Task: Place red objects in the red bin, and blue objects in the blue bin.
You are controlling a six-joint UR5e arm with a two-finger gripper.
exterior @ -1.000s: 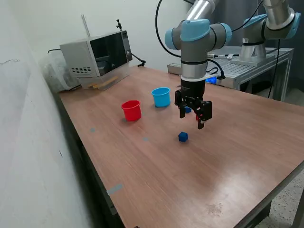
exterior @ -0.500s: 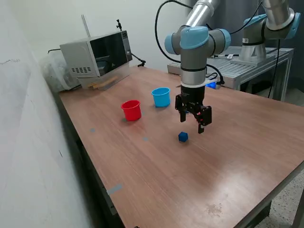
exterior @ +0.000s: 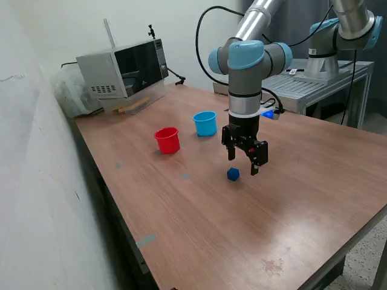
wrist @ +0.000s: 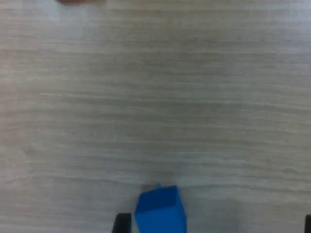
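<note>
Dark blue cube (exterior: 233, 174) sits on the desk (exterior: 199, 223), apart from both cups. Red cup (exterior: 167, 140) and light blue cup (exterior: 205, 123) upright, near each other.

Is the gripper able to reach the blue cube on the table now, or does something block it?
Probably yes. The open gripper hangs just above the blue cube, slightly to the exterior view's right of it. Only bare table surrounds the cube; the red cup and blue cup stand well apart from it.
</note>
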